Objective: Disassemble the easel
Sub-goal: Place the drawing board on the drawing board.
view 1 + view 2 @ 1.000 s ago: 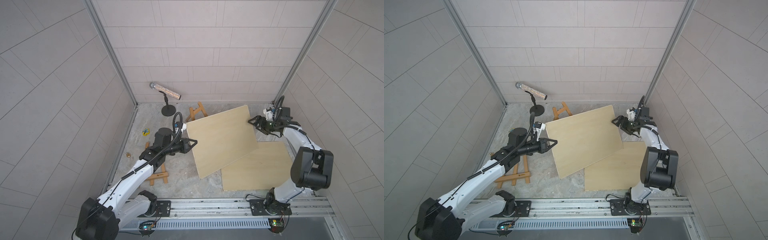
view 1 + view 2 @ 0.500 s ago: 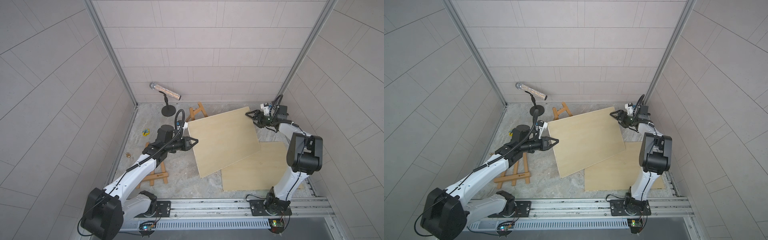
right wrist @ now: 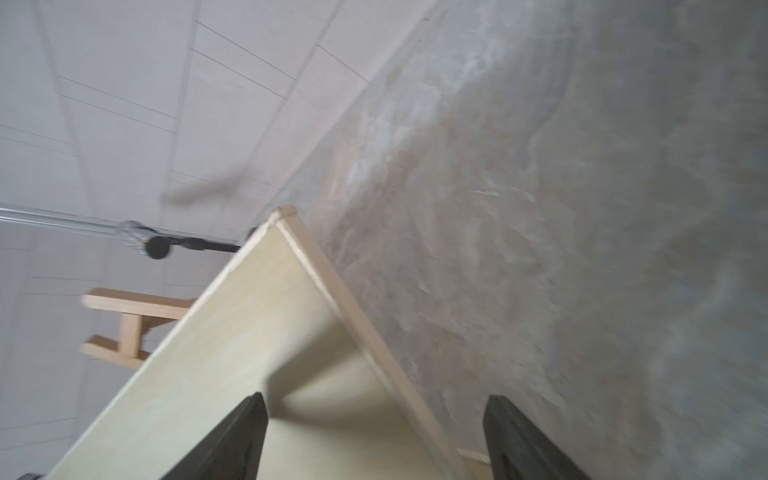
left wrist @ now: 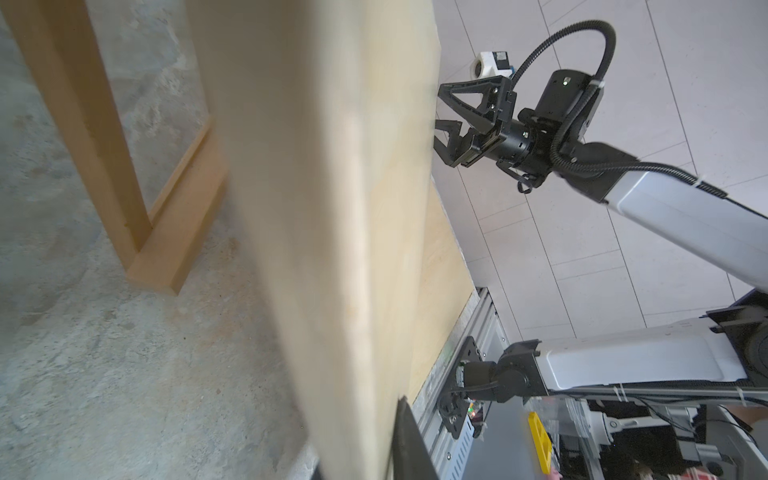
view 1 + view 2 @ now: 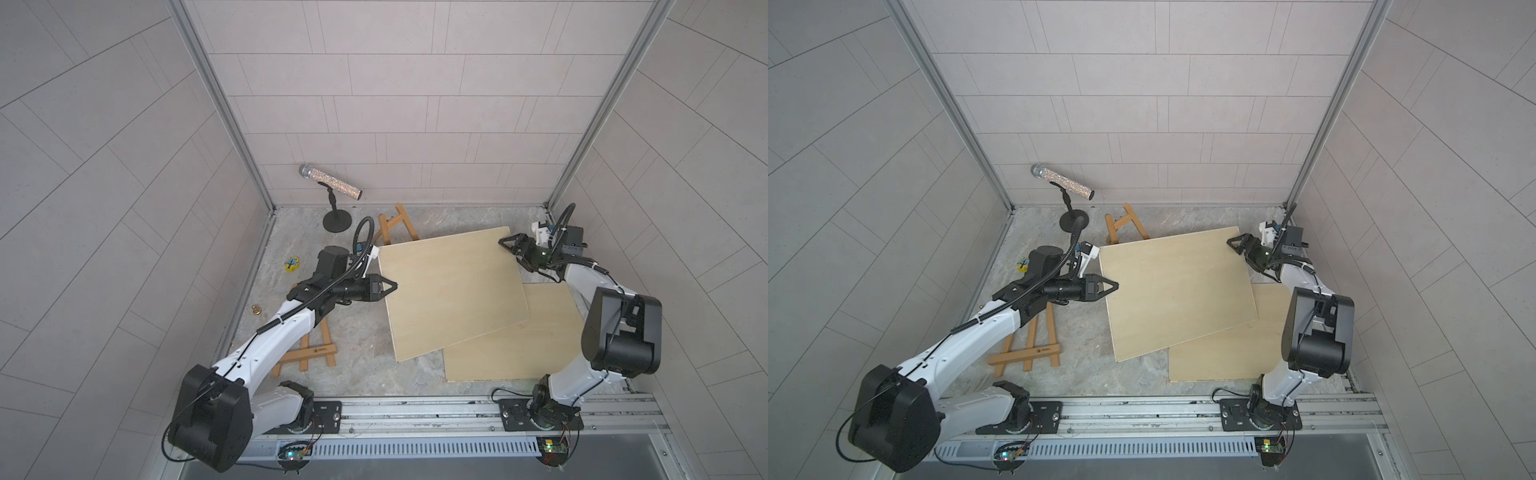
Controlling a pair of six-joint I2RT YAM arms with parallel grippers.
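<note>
since a second ago the upper board (image 5: 453, 291) has shifted a little toward the right edge of the worktop (image 5: 361, 328), so its far right corner now sits right at the right claw (image 5: 509, 252), while the left claw (image 5: 390, 286) stays much where it was. the left claw is pressed together on the board's left edge, pinching it about midway along. in the left wrist view the blurred board fills the middle, with one black finger (image 4: 409, 440) against it. the right claw is spread. in the right wrist view the board's right edge runs between its two dark fingers (image 3: 237, 436) with a gap on either side, so it grips nothing. in both top views the upper board lies askew across the middle of the worktop, overlapping the back left part of a lower board (image 5: 540, 353) that lies flat toward the front right corner. whether the held side is clear of the worktop cannot be told. a standing easel (image 5: 397, 224) of light wood is near the back edge, just behind the board's far left corner, its lower part hidden by the board. a flat easel (image 5: 309, 353) lies near the left edge toward the front, partly under the left arm. a glittery microphone (image 5: 330, 187) on a black stand is in the back left corner. a small yellow piece (image 5: 292, 262) and a small brass piece (image 5: 256, 309) lie close to the left edge.
</note>
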